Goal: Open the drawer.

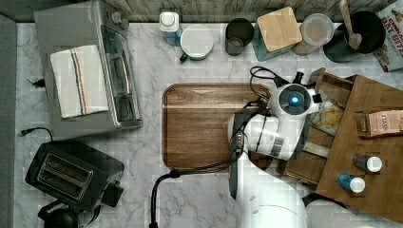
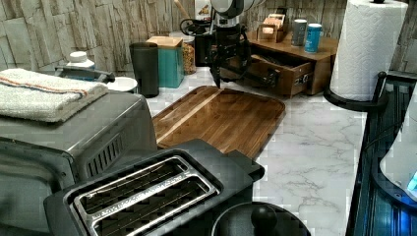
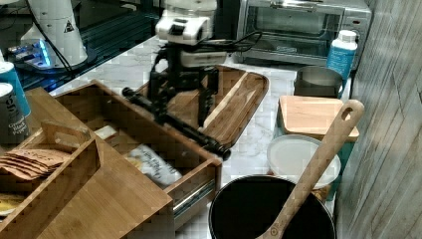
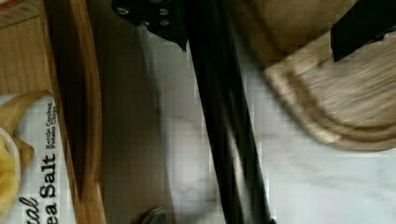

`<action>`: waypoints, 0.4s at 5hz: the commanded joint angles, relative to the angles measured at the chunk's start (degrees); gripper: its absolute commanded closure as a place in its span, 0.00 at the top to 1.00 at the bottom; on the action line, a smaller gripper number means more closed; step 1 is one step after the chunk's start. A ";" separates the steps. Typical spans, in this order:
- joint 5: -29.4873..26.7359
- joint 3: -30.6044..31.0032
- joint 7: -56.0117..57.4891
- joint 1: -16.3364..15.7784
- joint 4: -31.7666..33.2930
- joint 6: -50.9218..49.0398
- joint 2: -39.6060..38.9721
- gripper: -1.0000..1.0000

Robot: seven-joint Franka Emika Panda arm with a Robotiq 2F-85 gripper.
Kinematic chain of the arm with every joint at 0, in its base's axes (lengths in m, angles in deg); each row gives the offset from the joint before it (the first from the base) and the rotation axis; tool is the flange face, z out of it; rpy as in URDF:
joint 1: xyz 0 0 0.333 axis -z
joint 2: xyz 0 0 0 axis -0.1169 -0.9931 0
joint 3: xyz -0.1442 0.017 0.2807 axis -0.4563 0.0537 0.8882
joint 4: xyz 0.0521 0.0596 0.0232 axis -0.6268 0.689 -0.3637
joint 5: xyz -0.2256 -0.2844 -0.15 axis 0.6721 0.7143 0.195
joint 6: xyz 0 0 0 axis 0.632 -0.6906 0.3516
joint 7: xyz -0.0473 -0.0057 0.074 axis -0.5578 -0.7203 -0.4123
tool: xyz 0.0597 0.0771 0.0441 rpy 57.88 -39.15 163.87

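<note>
The drawer [image 3: 196, 181] of the wooden cabinet stands pulled out, with a chip packet [image 3: 152, 167] lying inside it. Its long black bar handle [image 3: 186, 128] runs across the front. My gripper [image 3: 180, 122] hangs over the handle, open, one finger on each side of the bar. In the wrist view the handle [image 4: 224, 116] passes close to one finger [image 4: 159, 18], the other finger [image 4: 359, 28] stands well apart from it, and the drawer front [image 4: 88, 116] lies alongside. In the left view the gripper [image 2: 230, 78] is in front of the drawer [image 2: 285, 73]. The top view has the drawer [image 1: 311, 159] partly under my arm.
A wooden cutting board [image 1: 209, 126] lies on the marble counter right beside the handle. Bottles [image 1: 351, 183] stand on the cabinet top. Canisters [image 1: 278, 31] and a black pot [image 3: 268, 209] with a wooden spoon line the wall. A toaster oven [image 1: 85, 71], toaster [image 1: 71, 173] and paper towel roll [image 2: 366, 46] stand further off.
</note>
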 commanded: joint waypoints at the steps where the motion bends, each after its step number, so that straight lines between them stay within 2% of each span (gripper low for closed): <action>1: -1.88 9.51 -11.40 -11.49 -9.15 -1.71 -2.61 1.00; 2: -1.90 8.81 -14.20 -12.72 -9.51 -0.90 -3.21 1.00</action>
